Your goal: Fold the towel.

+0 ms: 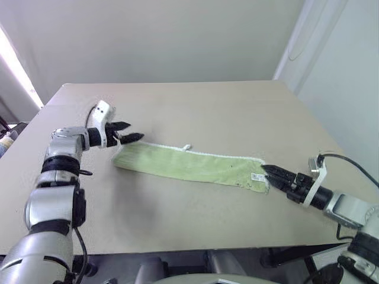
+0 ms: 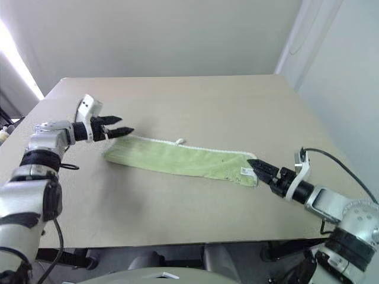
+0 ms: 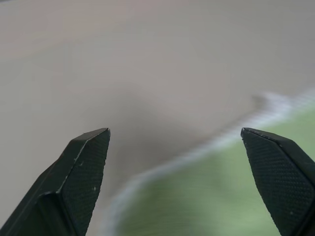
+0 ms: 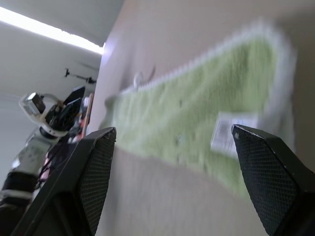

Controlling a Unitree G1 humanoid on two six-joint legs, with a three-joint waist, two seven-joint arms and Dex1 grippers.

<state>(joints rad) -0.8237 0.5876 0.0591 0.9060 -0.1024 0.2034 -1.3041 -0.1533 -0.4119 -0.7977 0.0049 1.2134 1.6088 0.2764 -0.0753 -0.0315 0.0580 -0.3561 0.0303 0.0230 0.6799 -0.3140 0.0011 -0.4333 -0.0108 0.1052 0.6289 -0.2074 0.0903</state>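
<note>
Right now I have the towel (image 1: 192, 165) lying flat near the middle of the table (image 1: 195, 106) as a long narrow strip, white stitched edge along its far side, a small loop (image 1: 186, 147) poking out of that edge and a white label (image 1: 257, 177) at the end nearest my right arm. By the look of it one lengthwise fold is done and the next job, as I judge it, is to bring one short end over onto the other. To do that cleanly I'd pinch both layers right at a corner, not the top layer alone, lift only enough to clear the cloth, carry the end across in line with the strip so the edges meet square, and set it down before letting go; terry cloth drags and bunches if pulled low across itself. My left gripper (image 1: 131, 135) hovers just off the strip's left end, reaching out over the table and angled slightly down, its fingers spread with nothing between them; the left wrist view shows the stitched edge below the gap. My right gripper (image 1: 270, 171) points low along the table at the label end, tips just beside the cloth, fingers (image 4: 88, 172) also apart and holding nothing.
</note>
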